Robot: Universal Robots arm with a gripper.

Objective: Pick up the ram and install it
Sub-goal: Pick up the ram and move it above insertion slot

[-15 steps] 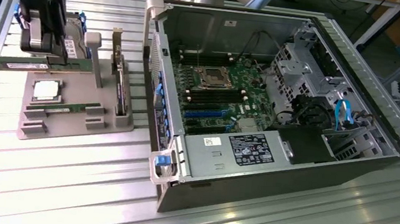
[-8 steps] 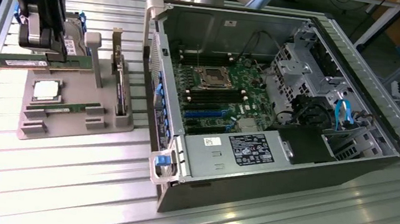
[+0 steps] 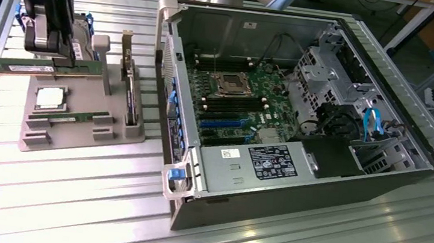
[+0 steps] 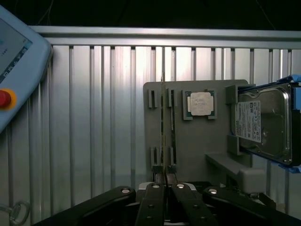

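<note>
My gripper (image 3: 52,56) is shut on the ram (image 3: 29,69), a long green stick with a white label. It hangs level, just above the grey holder tray (image 3: 78,137) at the exterior view's left. In the wrist view the ram (image 4: 162,127) shows edge-on as a thin line running out from between my fingertips (image 4: 164,178). A second green stick (image 3: 68,117) lies in the tray's slots, also seen edge-on (image 4: 172,120) in the wrist view. The open computer case (image 3: 373,174) lies at the exterior view's right, its motherboard (image 3: 239,109) and dark memory slots (image 3: 208,93) exposed.
The tray also carries a square silver-topped CPU (image 3: 50,98) (image 4: 201,103), an upright expansion card (image 3: 129,88) and a hard drive in blue rails (image 4: 263,122). A teach pendant with a red button (image 4: 3,98) lies on the ribbed metal table (image 3: 71,203).
</note>
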